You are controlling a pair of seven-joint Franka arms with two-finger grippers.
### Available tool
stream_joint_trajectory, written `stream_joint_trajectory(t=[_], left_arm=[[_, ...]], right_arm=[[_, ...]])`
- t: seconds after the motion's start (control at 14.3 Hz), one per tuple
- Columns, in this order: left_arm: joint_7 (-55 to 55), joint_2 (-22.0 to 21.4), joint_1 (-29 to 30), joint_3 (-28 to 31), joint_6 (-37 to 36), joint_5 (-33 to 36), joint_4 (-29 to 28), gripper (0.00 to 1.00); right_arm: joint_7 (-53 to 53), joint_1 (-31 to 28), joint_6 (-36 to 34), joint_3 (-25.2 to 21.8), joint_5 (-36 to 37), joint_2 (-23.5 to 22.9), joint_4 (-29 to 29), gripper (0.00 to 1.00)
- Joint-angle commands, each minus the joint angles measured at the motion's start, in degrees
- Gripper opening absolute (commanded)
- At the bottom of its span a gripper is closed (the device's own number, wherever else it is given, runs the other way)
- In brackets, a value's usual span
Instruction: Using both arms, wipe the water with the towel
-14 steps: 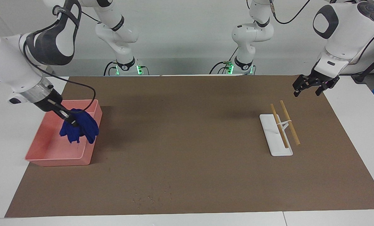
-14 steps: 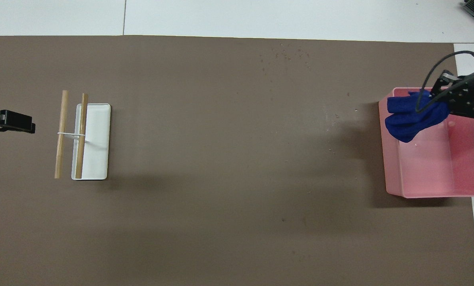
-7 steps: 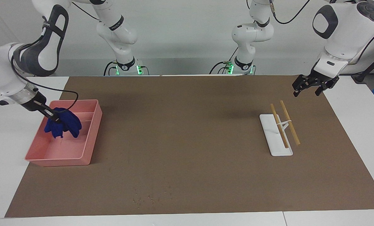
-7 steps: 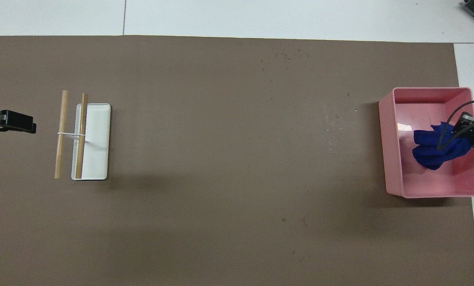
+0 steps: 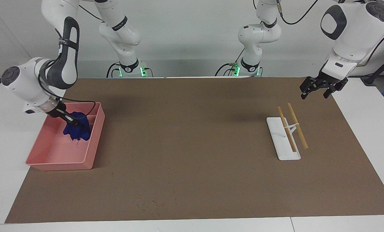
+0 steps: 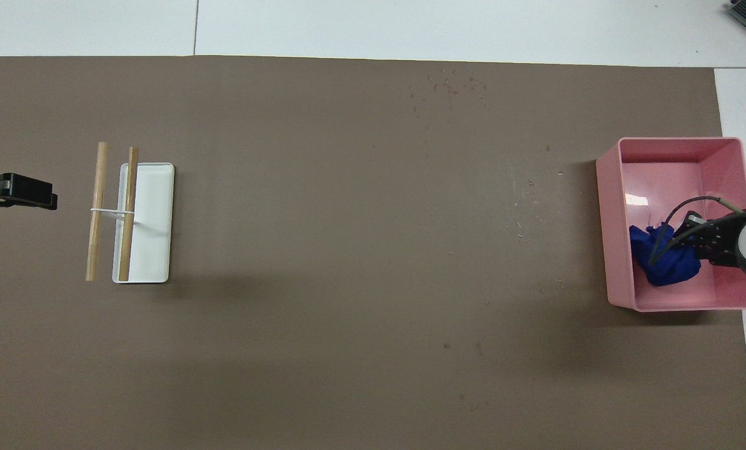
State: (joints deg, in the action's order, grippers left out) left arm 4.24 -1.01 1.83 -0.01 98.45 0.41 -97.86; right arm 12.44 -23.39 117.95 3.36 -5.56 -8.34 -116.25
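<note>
The blue towel (image 5: 78,131) is a small bunch inside the pink tray (image 5: 55,162), low by the wall that faces the table's middle. It also shows in the overhead view (image 6: 663,267). My right gripper (image 5: 74,122) reaches down into the tray and is opening on the towel's top; in the overhead view the right gripper (image 6: 678,245) sits over the towel. The water (image 5: 154,203) is a scatter of tiny specks on the brown mat near the edge farthest from the robots, also in the overhead view (image 6: 451,84). My left gripper (image 5: 317,91) waits open in the air over the mat's end.
A white flat stand (image 5: 283,141) with two wooden rods (image 5: 297,126) across it lies toward the left arm's end; it shows in the overhead view (image 6: 151,225) too. The brown mat (image 5: 192,135) covers most of the table.
The right gripper has carried the towel from above the tray's inner wall down into the tray, nearer to the robots. The left arm has not moved.
</note>
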Motion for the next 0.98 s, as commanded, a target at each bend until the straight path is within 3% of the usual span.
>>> stream_joint_trajectory(t=[0.0,0.21,0.63,0.91], left_arm=[[-0.47,-1.54,-0.42,0.54,0.95,-0.49,-1.46,1.00],[-0.55,-1.54,-0.51,0.54,0.87,-0.49,-1.46,1.00],[-0.55,-1.45,-0.25,0.54,0.96,-0.49,-1.46,1.00],[-0.47,-1.54,-0.07,0.54,0.96,-0.49,-1.37,1.00]], right_arm=[[-5.11,0.09,-0.17,0.50,0.90,2.10,0.40,1.00],[-9.89,0.62,-5.08,1.47,1.08,4.03,4.88,1.00],[-9.54,13.08,-11.40,1.73,6.18,7.64,9.97,1.00],[-4.90,18.90,-22.21,1.73,6.18,6.50,22.53,1.00]])
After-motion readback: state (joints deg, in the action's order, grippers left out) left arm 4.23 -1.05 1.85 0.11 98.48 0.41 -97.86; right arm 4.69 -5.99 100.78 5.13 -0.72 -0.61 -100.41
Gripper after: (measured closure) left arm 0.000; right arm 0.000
